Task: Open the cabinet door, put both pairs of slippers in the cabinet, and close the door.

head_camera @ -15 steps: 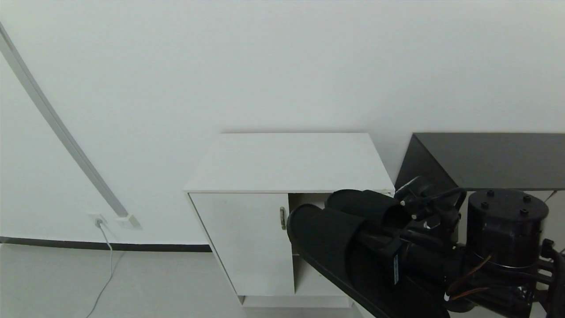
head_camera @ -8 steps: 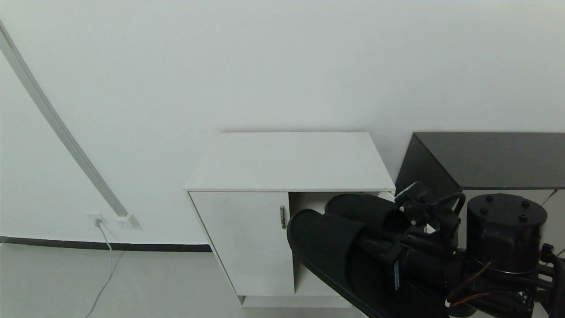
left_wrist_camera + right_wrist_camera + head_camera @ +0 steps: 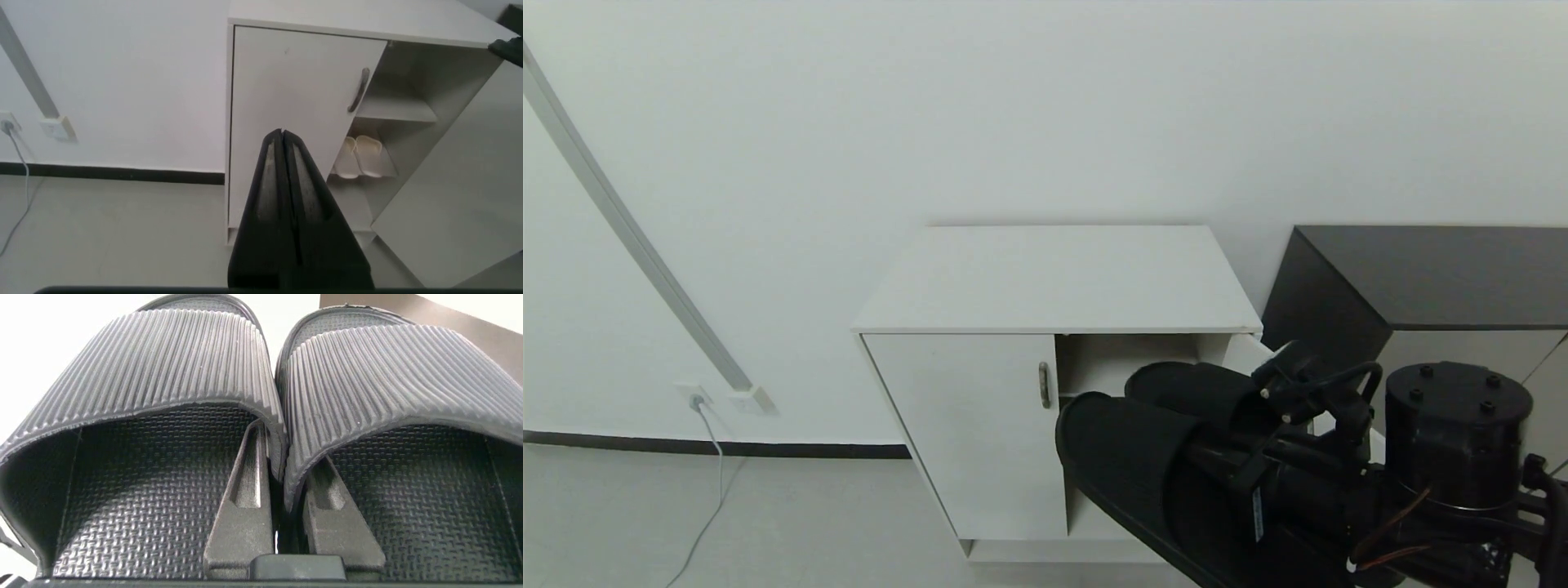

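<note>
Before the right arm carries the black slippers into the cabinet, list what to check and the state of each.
1. The right door of the cabinet is open: ok.
2. The black slippers are held: ok; the right gripper pinches both inner edges together.
3. The pale slippers lie inside on the lower shelf: ok.
4. Free room beside them: cannot tell; the closed door hides part of the shelf.
5. The left gripper is out of the way: ok; shut, facing the closed left door.

Ribbed, matt black rubbery slippers [image 3: 188, 392]; smooth matt white cabinet [image 3: 1054, 278], metal handle [image 3: 1044, 385].
</note>
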`<state>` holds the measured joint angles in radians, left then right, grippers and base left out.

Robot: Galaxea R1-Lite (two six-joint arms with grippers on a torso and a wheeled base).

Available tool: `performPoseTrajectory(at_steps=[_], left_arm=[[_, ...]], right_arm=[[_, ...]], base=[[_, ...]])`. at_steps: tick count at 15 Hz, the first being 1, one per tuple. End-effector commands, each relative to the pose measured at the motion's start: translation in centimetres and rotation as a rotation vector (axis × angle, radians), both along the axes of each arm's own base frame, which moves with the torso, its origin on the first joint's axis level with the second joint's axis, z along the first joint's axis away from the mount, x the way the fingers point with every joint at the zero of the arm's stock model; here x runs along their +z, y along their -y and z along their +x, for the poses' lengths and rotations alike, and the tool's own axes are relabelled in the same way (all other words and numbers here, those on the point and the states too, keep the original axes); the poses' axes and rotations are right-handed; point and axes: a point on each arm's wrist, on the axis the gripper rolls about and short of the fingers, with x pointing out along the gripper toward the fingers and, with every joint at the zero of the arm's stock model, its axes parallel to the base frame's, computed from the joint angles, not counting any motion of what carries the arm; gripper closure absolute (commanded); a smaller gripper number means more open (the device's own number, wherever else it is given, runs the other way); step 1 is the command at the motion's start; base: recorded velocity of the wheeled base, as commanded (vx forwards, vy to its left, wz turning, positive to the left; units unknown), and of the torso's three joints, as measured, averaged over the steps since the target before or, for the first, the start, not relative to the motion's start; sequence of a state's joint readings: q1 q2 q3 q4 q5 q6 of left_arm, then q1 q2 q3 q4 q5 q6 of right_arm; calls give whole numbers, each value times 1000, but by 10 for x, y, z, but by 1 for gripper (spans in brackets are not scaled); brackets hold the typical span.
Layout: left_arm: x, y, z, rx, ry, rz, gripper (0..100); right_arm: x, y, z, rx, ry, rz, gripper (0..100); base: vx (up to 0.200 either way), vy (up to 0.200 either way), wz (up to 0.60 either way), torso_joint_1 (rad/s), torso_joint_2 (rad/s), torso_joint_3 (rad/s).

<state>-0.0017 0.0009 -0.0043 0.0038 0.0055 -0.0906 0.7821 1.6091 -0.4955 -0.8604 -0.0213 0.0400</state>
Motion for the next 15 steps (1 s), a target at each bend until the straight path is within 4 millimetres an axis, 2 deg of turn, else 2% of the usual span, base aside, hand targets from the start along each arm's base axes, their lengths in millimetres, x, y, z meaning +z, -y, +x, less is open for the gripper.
performPoseTrajectory(at_steps=[1, 15], left_arm=[[0, 0, 0, 1, -1, 0, 100], [0, 0, 0, -1, -1, 0, 100]], right_arm=[[-1, 0, 0, 0, -2, -2, 100], [-4, -1, -1, 7, -10, -12, 100]], base=[[0, 0, 0, -168, 373, 217], [0, 0, 0, -210, 509, 295]])
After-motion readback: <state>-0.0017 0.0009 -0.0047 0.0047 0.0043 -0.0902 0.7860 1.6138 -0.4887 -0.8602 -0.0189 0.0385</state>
